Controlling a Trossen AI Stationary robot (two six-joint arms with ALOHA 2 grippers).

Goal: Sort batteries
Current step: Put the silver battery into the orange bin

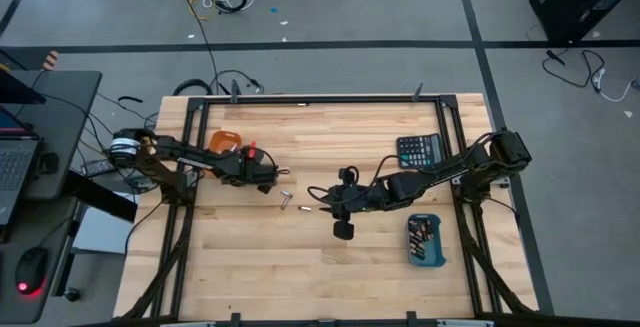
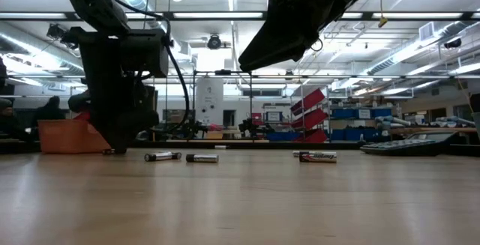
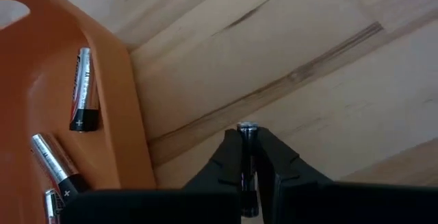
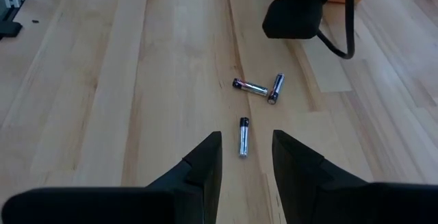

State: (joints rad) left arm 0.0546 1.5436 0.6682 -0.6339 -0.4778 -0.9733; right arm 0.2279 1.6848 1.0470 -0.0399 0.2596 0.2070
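Observation:
My left gripper (image 3: 246, 138) is shut on a silvery-dark battery (image 3: 246, 157), low over the wood just outside the orange tray (image 3: 130, 114); the gripper also shows in the high view (image 1: 268, 174). The tray holds batteries (image 3: 82, 90). My right gripper (image 4: 246, 145) is open above the table's middle (image 1: 325, 197), its fingers either side of, and above, a loose battery (image 4: 243, 136) lying on the wood. Two more batteries (image 4: 250, 87) (image 4: 276, 87) lie beyond it. The blue tray (image 1: 425, 239) holds several batteries. My left gripper pinches the battery between its two fingers (image 3: 226, 159), which lie along it. The battery's far end (image 3: 246, 127) sticks out just past the fingertips, toward the table beside the orange tray's wall. Whether that end touches the wood, I cannot tell.
A black calculator (image 1: 420, 150) lies at the far right, near my right arm. In the low view, two batteries (image 2: 163, 156) (image 2: 201, 157) (image 2: 316, 156) lie between the two grippers. Bare wood spreads toward the table's near edge (image 1: 300, 287).

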